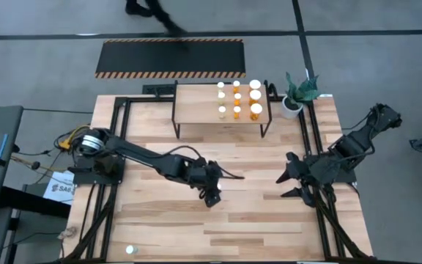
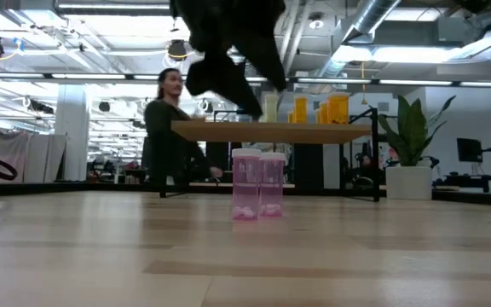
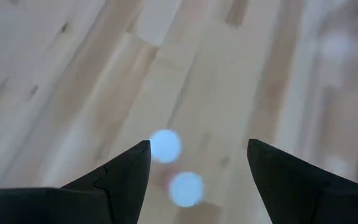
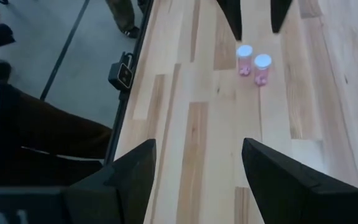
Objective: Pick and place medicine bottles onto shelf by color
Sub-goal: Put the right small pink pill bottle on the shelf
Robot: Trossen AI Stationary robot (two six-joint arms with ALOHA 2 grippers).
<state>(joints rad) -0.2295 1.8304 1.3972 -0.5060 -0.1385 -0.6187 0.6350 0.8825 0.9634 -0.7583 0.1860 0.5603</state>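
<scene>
Planks of pale wood make up the tabletop (image 1: 160, 235), framed by black rails along its left and right edges. Beyond its far edge a black mat (image 1: 168, 57) with striped borders lies on the grey floor.

At the far side of the table, a little right of centre, stands the shelf (image 1: 196, 106), a light wood top on thin black legs. Just to its right is a white pot with a green plant (image 1: 296, 94).

Both arms reach in toward the middle. The left gripper (image 1: 211, 194) hangs over the centre of the table, its fingers (image 3: 126, 177) spread wide and holding nothing. The right gripper (image 1: 290, 183) waits to the right of it, well apart, its two fingers also standing wide and empty.

On the right half of the shelf top sits a cluster of medicine bottles (image 1: 238, 100) in three short rows, white caps up; the ones nearest the plant are larger. In the low view most of those that show have orange bodies and the leftmost a pale one, though some are hidden behind the left arm.

Two pink bottles (image 2: 258, 185) stand upright on the table, side by side and touching or very nearly so, each with a white cap. In the left wrist view their caps lie between and below the left gripper's fingers, blurred. In the right wrist view the pair stands beneath the left gripper's fingertips.

A person (image 2: 167, 128) stands in the room behind the table, to the left of the shelf.
</scene>
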